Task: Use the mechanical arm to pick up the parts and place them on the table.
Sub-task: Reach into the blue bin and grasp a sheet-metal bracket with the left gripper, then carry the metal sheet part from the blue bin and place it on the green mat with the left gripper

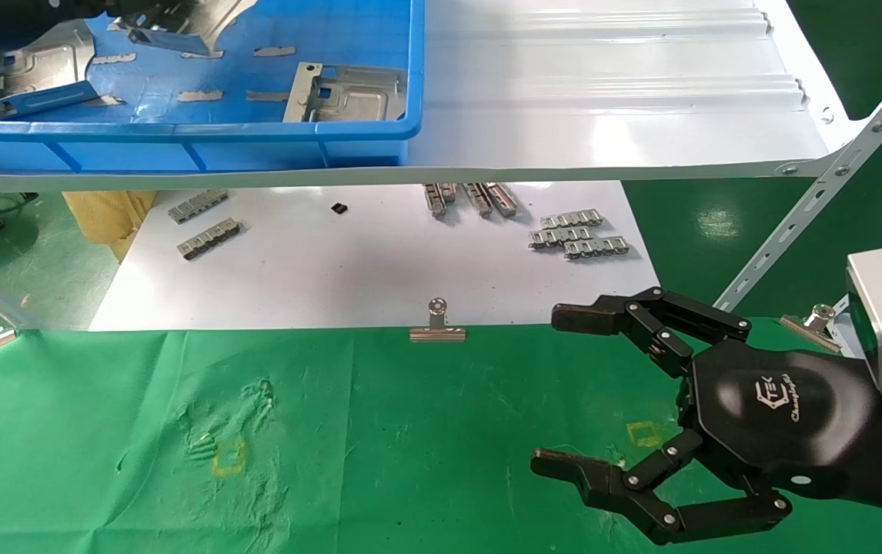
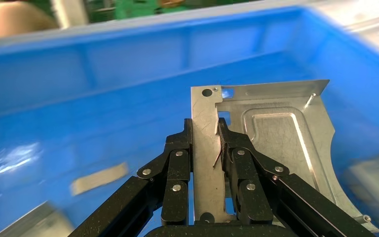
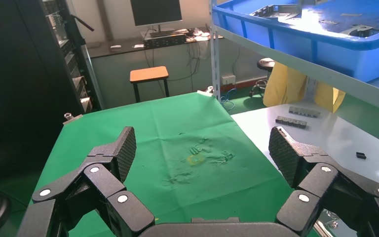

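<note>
One part (image 2: 256,143) is pinched by its flat edge between the closed fingers of the left hand (image 2: 206,148) inside the blue bin (image 1: 179,142), nothing is yet laid on the green bench (image 1: 379,431), and the right hand (image 1: 564,392) hangs spread and empty above it.

Tabletop (image 1: 410,462): wrinkled green cloth, lower frame — yellow square outlines (image 1: 229,457) on it.
White sheet (image 1: 349,269): centre — ridged strips (image 1: 579,233), small black piece (image 1: 339,208).
Shelf (image 1: 603,100): top, carrying blue bin (image 1: 179,138).
Binder clip (image 1: 438,323): centre, cloth edge.
</note>
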Controlling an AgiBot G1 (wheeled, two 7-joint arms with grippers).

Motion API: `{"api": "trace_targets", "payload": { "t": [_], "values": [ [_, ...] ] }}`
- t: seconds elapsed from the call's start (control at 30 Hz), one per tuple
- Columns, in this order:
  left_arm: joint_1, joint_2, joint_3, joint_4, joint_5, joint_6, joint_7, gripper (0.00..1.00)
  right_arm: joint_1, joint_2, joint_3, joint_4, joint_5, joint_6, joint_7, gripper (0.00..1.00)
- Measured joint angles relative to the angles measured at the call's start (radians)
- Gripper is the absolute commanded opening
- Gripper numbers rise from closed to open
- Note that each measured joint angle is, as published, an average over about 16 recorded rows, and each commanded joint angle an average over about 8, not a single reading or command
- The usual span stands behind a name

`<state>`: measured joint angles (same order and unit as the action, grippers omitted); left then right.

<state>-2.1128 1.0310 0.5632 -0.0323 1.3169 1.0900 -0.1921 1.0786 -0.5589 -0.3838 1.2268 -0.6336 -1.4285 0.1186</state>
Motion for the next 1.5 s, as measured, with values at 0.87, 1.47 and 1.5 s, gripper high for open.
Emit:
{"api": "trace_targets", "payload": {
  "t": [0.87,1.47,1.5],
  "values": [
    [0.058,-0.091,-0.045,-0.144,-0.141,0.507,0.113,0.0,0.0,0.0,0.0,0.0,0.0,0.0,0.0,1.0],
    [0.275,-0.279,0.099,-0.599,-0.402,0.511,0.075,0.0,0.0,0.0,0.0,0.0,0.0,0.0,0.0,1.0],
    [0.284,-0.292,0.114,-0.621,-0.412,0.51,0.083,0.0,0.0,0.0,0.0,0.0,0.0,0.0,0.0,1.0]
  ]
}}
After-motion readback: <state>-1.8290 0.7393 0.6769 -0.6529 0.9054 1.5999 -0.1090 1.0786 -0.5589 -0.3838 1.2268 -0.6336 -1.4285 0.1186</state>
